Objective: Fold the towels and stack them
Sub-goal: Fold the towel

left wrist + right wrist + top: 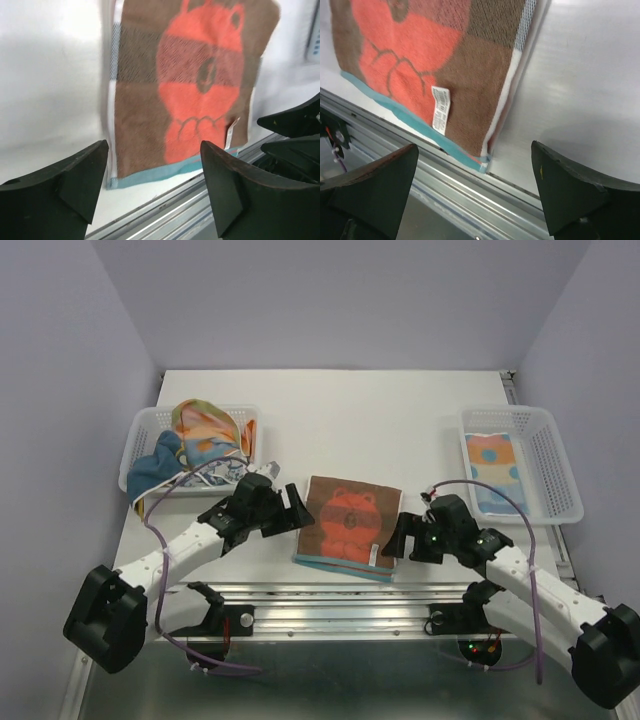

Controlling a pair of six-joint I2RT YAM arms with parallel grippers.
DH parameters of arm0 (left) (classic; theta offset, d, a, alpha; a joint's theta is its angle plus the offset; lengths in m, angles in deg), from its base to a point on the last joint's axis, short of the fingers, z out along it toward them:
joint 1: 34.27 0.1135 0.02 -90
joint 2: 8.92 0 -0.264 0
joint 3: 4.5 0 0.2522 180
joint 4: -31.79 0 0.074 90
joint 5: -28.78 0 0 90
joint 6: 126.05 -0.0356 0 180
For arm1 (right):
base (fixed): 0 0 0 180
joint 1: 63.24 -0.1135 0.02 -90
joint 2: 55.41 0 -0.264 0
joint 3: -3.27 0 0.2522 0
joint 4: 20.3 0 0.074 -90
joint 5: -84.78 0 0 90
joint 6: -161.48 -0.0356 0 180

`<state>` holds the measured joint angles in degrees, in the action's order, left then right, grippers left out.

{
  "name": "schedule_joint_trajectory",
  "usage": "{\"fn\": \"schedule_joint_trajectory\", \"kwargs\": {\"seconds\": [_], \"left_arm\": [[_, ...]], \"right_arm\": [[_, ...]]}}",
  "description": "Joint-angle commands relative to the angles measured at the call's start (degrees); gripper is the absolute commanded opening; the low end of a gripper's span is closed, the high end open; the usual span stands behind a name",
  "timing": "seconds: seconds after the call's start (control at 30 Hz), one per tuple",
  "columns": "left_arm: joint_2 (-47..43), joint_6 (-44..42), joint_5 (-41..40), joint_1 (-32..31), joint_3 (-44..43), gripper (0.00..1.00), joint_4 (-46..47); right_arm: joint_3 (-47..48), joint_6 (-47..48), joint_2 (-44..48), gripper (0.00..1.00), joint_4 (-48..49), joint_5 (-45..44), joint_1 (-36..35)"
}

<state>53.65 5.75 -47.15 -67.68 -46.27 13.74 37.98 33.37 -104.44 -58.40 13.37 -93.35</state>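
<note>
So, your brown bear towel [348, 520] lies folded flat and slightly askew, its teal hem reaching the metal rail [340, 592] that runs along the edge of the table [380, 425] nearest the arm bases. The left gripper [296, 510] sits just beside the towel's left edge and the right gripper [397, 537] just beside its right edge. Both have their fingers spread wide with nothing between them.

Well to the left of the bear towel, a white basket [252, 422] holds a loose heap of towels [200, 440]. Well to the right, a second basket [555, 465] holds a folded towel with orange and blue circles [492, 468].

Your open room is beyond the towel's far edge, where white tabletop stretches toward the back wall. On the near side the rail leaves no margin.

Your left wrist view takes in almost the whole bear print, with the right gripper's dark fingers beside the towel's right edge. Your right wrist view gives a close look at the near right corner. A small white label [441, 109] lies just above the teal hem, and the folded layers show stacked along the side edge.
</note>
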Motion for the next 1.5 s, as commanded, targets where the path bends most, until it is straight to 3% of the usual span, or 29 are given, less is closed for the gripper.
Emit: {"fn": "schedule_joint_trajectory", "kwargs": {"seconds": [0.0, 0.03, 0.1, 0.4, 0.53, 0.6, 0.83, 0.97, 1.2, 1.33, 1.47], "left_arm": [[-1.92, -3.74, -5.26, -0.25, -6.86, 0.89, 3.41], [-0.88, -5.31, -5.45, -0.25, -7.75, 0.96, 4.02], [0.97, -6.90, -6.76, -0.25, -10.90, 0.99, 7.09], [20.48, -12.18, -11.17, 1.23, -26.12, 0.95, 8.33], [28.03, -13.67, -8.97, 2.99, -30.43, 0.85, 8.42], [31.99, -14.73, -7.39, 3.52, -32.89, 0.76, 8.25], [39.73, -15.87, -4.40, 4.05, -35.71, 0.63, 8.87], [41.06, -15.26, -5.88, 4.14, -35.54, 0.60, 8.60], [41.93, -13.24, -9.67, 4.32, -34.65, 0.60, 8.78], [44.83, -13.76, -9.93, 4.32, -36.68, 0.49, 7.11], [45.63, -14.64, -8.80, 4.49, -36.85, 0.34, 6.93]], "right_arm": [[5.32, 0.41, 2.54, 1.00, 3.32, -7.57, -0.57], [5.94, -0.03, 2.37, 1.00, 4.03, -9.60, -0.57], [6.99, -1.26, 0.80, 1.00, 7.10, -14.25, -0.57], [18.33, -0.74, -18.18, 1.00, 11.76, -35.35, -0.04], [22.11, 0.40, -25.31, 0.99, 13.09, -37.04, 1.80], [22.90, 1.28, -27.60, 0.97, 15.10, -37.05, 2.42], [23.79, 2.25, -30.06, 0.82, 15.98, -37.84, 5.32], [23.87, 3.39, -32.17, 0.74, 19.32, -35.56, 5.67], [25.28, 4.18, -39.82, 0.70, 21.34, -33.71, 6.90], [25.28, 3.48, -42.10, 0.62, 22.05, -32.92, 7.69], [24.05, 2.95, -41.93, 0.44, 23.55, -31.95, 7.96]]}}
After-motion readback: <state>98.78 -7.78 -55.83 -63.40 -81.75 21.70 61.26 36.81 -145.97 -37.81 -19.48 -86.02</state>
